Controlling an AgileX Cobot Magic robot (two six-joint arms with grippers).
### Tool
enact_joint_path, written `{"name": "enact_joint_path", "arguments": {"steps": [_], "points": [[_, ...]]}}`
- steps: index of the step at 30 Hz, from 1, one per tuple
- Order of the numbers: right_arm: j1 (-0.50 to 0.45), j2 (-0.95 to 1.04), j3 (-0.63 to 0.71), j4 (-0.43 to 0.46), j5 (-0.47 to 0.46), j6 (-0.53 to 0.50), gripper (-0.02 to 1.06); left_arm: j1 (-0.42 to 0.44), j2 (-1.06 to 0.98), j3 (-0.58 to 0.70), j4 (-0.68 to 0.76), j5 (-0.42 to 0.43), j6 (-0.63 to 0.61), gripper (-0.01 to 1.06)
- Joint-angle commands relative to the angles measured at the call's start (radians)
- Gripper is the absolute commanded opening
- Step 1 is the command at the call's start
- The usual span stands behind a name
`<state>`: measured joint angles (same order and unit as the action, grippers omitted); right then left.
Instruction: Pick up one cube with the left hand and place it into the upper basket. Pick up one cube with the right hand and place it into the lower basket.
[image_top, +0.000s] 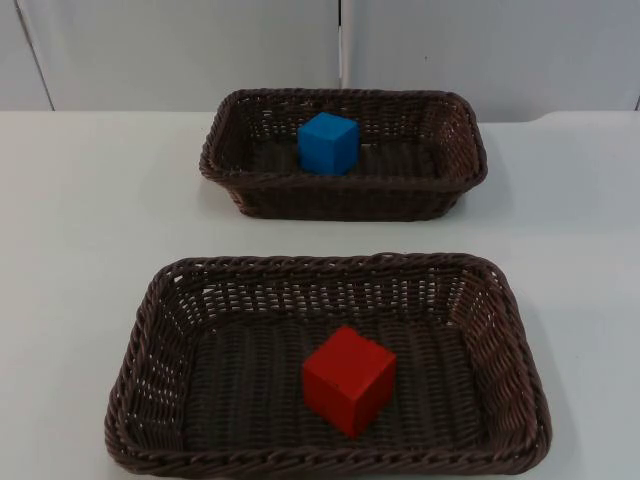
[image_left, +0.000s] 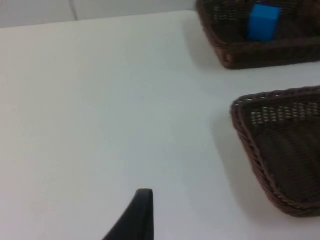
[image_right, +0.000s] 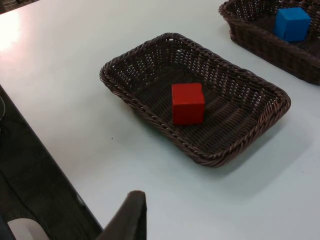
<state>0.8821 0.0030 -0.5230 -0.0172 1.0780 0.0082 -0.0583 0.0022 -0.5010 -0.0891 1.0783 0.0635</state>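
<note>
Two dark brown wicker baskets sit on the smooth white table (image_top: 80, 250), both rectangular with rounded corners, braided rims and open-weave walls that flare outward. Each has its long axis running across the table, parallel to the grey partition wall (image_top: 180, 50).

The upper basket (image_top: 225, 125) lies nearest that wall. A blue cube (image_top: 328, 142) rests on its woven floor, slightly left of the basket's centre, smooth and matte with crisp edges. It is turned slightly, so one vertical edge faces away from the wall.

The lower basket (image_top: 150, 300) lies on the far side of the upper basket from the wall, a bare strip of table between them. A red cube (image_top: 349, 379) sits flat on its floor near the middle, toward the rim farthest from the wall. It is rotated somewhat off the basket's sides, one corner pointing at that rim. Its faces are smooth, with a few dark specks.

The left gripper (image_left: 137, 215) hovers over bare table well to the side of both baskets; one black tapered fingertip is seen, so whether it is spread cannot be told. The right gripper (image_right: 130, 215) hangs near the table's front edge, well apart from the lower basket; again, its finger spacing cannot be told.
</note>
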Motion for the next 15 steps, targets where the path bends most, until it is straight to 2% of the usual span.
{"name": "enact_joint_path", "arguments": {"steps": [1,15], "points": [[-0.001,-0.003,0.007,-0.002,-0.001,-0.001,1.05,0.029,-0.002,0.006,0.003,-0.002,-0.008,1.05],[-0.001,-0.003,0.007,-0.002,-0.001,-0.001,1.05,0.037,-0.002,0.006,0.003,-0.002,-0.008,1.05]]}}
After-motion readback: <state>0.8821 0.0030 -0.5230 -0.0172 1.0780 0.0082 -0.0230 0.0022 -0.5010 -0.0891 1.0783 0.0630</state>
